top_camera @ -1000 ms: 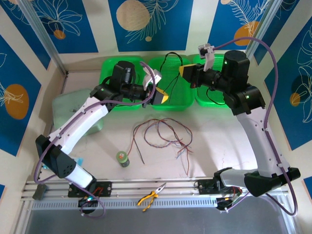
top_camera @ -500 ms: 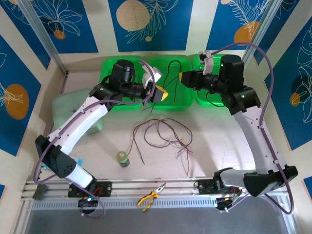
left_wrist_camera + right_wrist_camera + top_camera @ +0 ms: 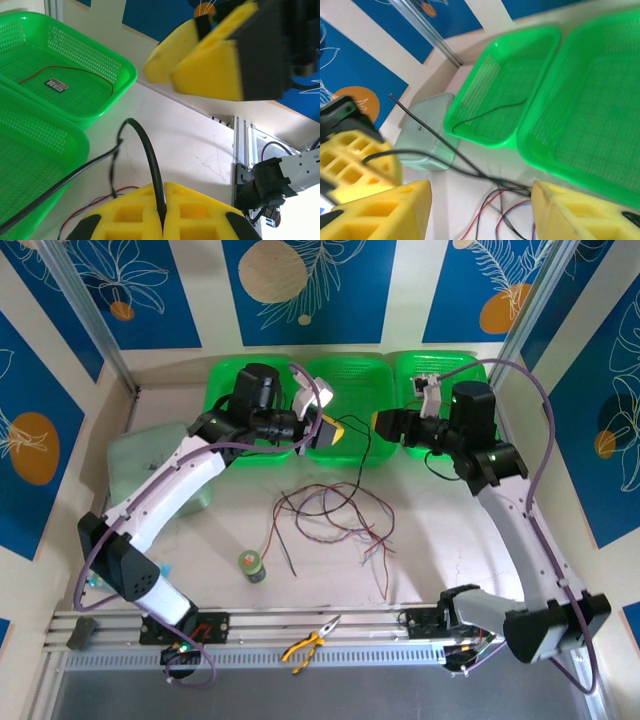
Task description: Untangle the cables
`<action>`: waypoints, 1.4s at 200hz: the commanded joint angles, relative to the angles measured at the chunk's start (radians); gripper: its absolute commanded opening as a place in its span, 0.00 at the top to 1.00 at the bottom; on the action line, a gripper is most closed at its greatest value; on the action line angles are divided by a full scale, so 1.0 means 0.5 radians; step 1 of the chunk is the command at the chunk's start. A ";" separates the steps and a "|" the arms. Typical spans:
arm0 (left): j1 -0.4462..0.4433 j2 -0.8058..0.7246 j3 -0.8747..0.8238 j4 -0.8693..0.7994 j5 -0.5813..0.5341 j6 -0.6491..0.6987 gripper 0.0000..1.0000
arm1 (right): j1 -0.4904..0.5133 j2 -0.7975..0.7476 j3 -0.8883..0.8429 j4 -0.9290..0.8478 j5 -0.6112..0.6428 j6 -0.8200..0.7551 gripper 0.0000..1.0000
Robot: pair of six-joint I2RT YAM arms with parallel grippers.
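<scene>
R pincer (image 3: 378, 423) shifts nearward, now agape, empty; we log L pincer (image 3: 163, 200) clamped on black cable (image 3: 152, 167), trailing nearward to cables (image 3: 320, 502).

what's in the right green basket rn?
A thin red cable and a small label lie on the floor of the right basket. Seen from above, the right arm covers its near half, so anything under it is hidden.

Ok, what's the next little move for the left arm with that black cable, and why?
Probably draw the left gripper up and back toward the middle green basket, slowly. It is shut on the black cable, which runs down into the tangle on the table, and the right gripper stands open, holding nothing, so a pull should slide that strand free.
</scene>
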State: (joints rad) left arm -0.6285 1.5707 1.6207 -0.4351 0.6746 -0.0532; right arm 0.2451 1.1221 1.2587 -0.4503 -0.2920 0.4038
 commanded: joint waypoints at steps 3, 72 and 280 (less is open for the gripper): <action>0.015 0.021 0.072 -0.011 0.008 0.003 1.00 | 0.015 -0.182 -0.136 0.252 -0.046 -0.336 0.45; 0.021 0.075 0.243 -0.151 0.013 -0.022 1.00 | 0.429 -0.510 -0.726 0.716 0.184 -1.672 0.50; 0.031 0.103 0.424 -0.308 -0.007 -0.072 1.00 | 0.587 0.028 -0.691 1.411 0.548 -2.745 0.55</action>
State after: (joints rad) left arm -0.6220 1.6188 1.7950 -0.5705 0.6746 -0.0803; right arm 0.5510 1.1183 0.8822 0.2291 -0.0250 -0.9195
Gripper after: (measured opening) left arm 0.070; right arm 0.462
